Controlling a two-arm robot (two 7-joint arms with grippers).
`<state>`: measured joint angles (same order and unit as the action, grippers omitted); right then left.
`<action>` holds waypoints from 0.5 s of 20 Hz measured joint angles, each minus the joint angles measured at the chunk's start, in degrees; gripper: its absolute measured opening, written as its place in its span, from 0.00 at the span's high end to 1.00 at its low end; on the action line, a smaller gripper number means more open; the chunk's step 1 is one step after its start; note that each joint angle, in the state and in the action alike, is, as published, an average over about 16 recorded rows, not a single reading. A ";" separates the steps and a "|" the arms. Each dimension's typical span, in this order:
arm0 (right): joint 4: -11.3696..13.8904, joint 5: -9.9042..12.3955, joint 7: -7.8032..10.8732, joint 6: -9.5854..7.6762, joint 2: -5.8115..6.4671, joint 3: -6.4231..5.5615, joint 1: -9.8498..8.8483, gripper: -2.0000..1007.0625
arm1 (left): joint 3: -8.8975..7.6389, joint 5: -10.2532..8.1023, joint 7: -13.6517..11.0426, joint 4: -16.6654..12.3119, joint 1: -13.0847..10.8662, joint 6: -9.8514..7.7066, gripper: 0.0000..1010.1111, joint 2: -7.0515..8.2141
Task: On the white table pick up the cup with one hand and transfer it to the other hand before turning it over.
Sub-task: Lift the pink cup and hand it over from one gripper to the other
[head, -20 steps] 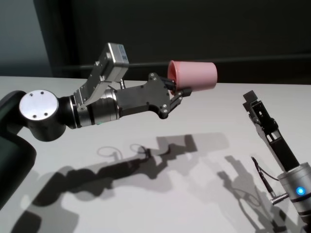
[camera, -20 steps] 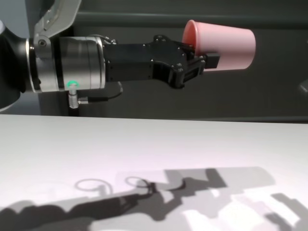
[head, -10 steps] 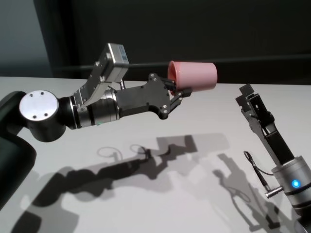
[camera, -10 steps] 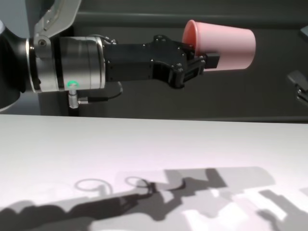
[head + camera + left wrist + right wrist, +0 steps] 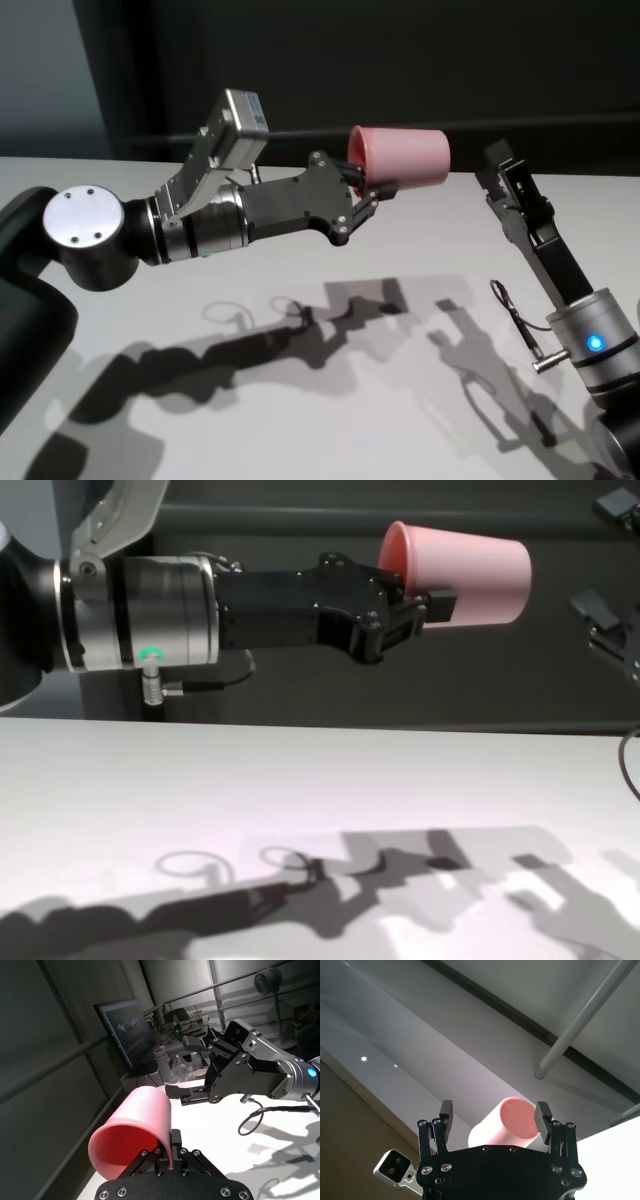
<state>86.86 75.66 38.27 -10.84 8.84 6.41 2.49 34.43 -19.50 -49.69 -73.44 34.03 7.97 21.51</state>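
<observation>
The left gripper [image 5: 368,193] holds the cup [image 5: 402,155] on its side in the air, well above the bench [image 5: 300,400], its fingers [image 5: 171,1147] clamped on the rim wall, one inside and one outside. The cup's base faces the right gripper [image 5: 497,166], which hangs just beside it with its fingers [image 5: 543,1117] spread wide apart; from the right wrist they stand either side of the base, not touching it

no legible text, labels or numbers
</observation>
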 joint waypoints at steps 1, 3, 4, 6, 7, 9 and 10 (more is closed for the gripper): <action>-0.42 0.13 -0.12 0.04 -0.03 0.22 0.48 0.01 | 0.00 0.00 0.00 0.00 0.00 0.00 0.95 0.00; -1.34 0.37 -0.26 0.15 -0.08 0.64 1.41 0.01 | 0.00 0.00 0.00 0.00 0.00 0.00 0.95 0.00; -1.82 0.48 -0.24 0.21 -0.11 0.85 1.86 0.01 | 0.00 0.00 0.00 0.00 0.00 0.00 0.95 0.00; -2.87 0.71 -0.04 0.33 -0.14 1.27 2.76 0.01 | 0.00 0.00 0.00 0.00 0.00 0.00 0.95 0.00; -3.45 0.84 0.19 0.38 -0.15 1.49 3.22 0.01 | 0.00 0.00 0.00 0.00 0.00 0.00 0.95 0.00; -4.65 1.15 0.83 0.45 -0.16 1.93 4.08 0.01 | 0.00 0.00 0.00 0.00 0.00 0.00 0.95 0.00; -5.26 1.32 1.24 0.47 -0.16 2.15 4.49 0.01 | 0.00 0.00 0.00 0.00 0.00 0.00 0.95 0.00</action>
<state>81.60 76.98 39.50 -10.37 8.69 8.56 6.98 34.43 -19.50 -49.69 -73.44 34.03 7.97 21.51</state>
